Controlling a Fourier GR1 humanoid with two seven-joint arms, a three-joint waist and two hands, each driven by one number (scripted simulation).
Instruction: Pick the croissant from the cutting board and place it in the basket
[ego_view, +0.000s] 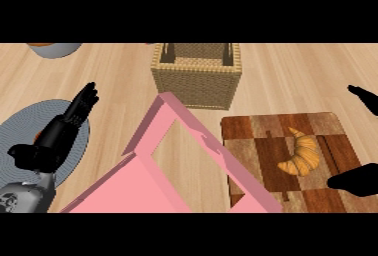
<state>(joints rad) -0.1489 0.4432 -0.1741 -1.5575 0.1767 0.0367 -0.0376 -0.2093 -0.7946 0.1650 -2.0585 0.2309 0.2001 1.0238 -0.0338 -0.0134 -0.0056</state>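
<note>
A golden croissant (302, 156) lies on the striped wooden cutting board (255, 131) at the right. Behind the middle of the counter stands a woven basket (196, 82) with an open top. My right hand (356, 180) shows only as dark shapes at the right edge: one part below and right of the croissant, a fingertip (365, 96) higher up. It is apart from the croissant. At the left, over a grey mat, my left hand (65, 126) rests with straight fingers pointing up and holds nothing.
A pink open frame (173, 145) rises between the left arm and the board, overlapping the board's left edge. A round grey placemat (33, 125) lies at the left. Part of a grey bowl (54, 48) shows at the top left.
</note>
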